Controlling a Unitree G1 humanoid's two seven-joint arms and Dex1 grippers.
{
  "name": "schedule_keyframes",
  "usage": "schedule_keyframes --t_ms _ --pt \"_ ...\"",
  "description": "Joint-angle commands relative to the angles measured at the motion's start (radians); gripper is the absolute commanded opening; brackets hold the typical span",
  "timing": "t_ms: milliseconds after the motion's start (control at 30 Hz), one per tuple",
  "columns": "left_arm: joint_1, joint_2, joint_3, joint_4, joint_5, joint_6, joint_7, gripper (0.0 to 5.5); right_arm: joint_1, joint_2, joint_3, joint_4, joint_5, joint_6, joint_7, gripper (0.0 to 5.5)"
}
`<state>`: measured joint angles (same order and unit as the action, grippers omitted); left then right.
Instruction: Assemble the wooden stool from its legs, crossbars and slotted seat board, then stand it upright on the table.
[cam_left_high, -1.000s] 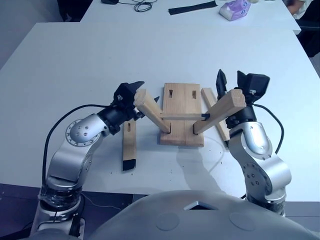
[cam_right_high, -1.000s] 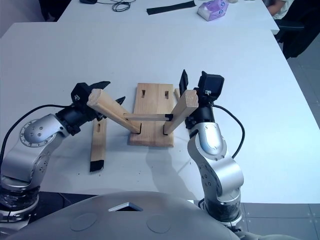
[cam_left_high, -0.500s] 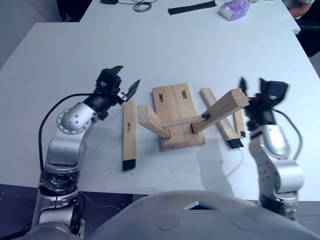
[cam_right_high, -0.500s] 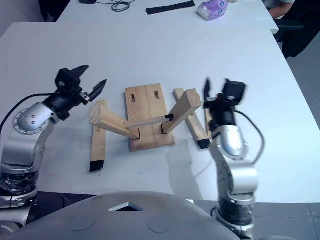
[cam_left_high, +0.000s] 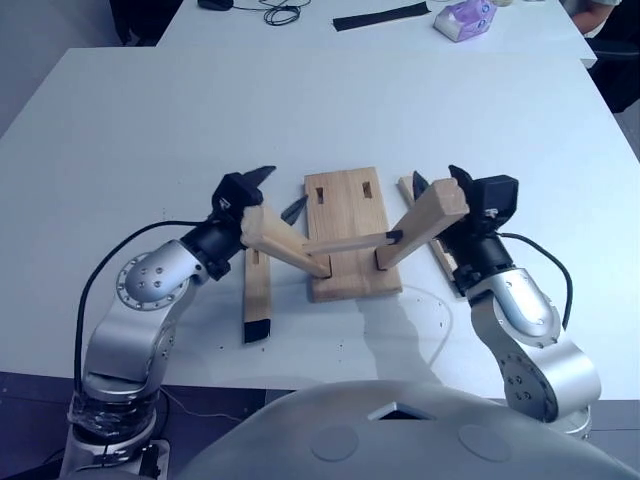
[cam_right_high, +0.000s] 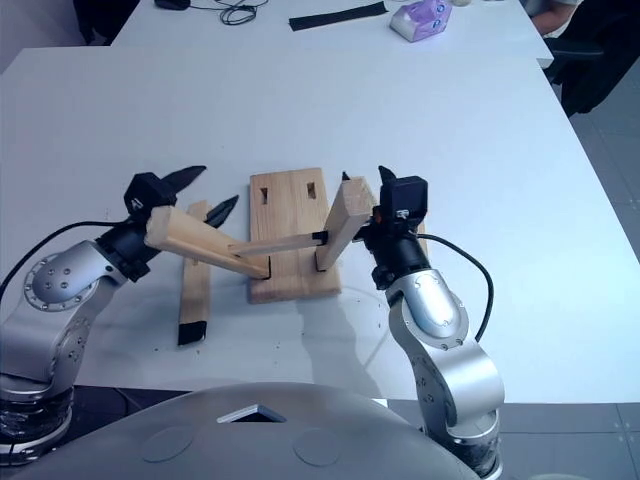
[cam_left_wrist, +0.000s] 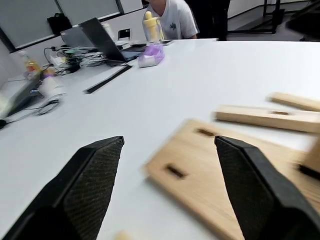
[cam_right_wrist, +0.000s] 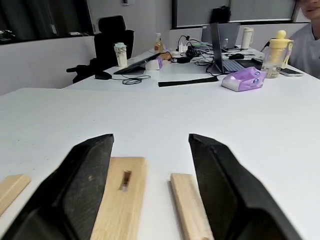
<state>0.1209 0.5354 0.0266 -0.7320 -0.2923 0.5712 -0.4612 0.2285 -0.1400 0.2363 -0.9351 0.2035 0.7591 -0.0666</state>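
Left eye view: board (cam_left_high: 345, 200) flat on the white table (cam_left_high: 300, 110). A left leg (cam_left_high: 283, 240) and a right leg (cam_left_high: 425, 220) tilt up from its near slots, joined by a crossbar (cam_left_high: 345, 243). At their top ends sit the left gripper (cam_left_high: 275, 193) and right gripper (cam_left_high: 440, 182), jaws spread; contact cannot be told. Spare legs (cam_left_high: 257, 290) lie on either side of the board.

Left wrist view: fingers (cam_left_wrist: 85, 190) apart, two board slots seen between them. Behind are a laptop (cam_left_wrist: 100, 37) and a bottle (cam_left_wrist: 150, 25), contents unclear.

Right wrist view: fingers apart near the board's right edge, with a chair (cam_right_wrist: 112, 35) behind.
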Motion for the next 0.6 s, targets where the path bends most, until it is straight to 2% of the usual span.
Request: schedule_keyframes --t_ms 33,200,367,500,600 --pt "-0.03 -0.019 -0.022 0.002 0.002 0.026 0.022 3.39 0.015 -0.01 -0.021 0.009 -0.01 0.021 0.009 2.75" --pt "-0.049 -0.041 -0.036 0.014 0.017 0.019 0.051 3.39 -0.001 -0.012 -0.104 0.039 -0.026 0.005 0.008 2.75" --pt "-0.12 -0.014 0.057 0.138 0.018 -0.059 0.033 3.39 -0.052 -0.015 -0.261 -0.026 0.038 -0.019 0.054 2.75" --pt "-0.262 -0.011 0.156 0.223 -0.073 -0.11 -0.016 3.39 -0.143 -0.006 -0.396 -0.089 0.217 0.028 0.109 2.75" --pt "-0.374 -0.025 0.177 0.211 -0.191 -0.074 -0.045 3.39 -0.288 -0.041 -0.49 -0.106 0.452 0.093 0.108 2.75"
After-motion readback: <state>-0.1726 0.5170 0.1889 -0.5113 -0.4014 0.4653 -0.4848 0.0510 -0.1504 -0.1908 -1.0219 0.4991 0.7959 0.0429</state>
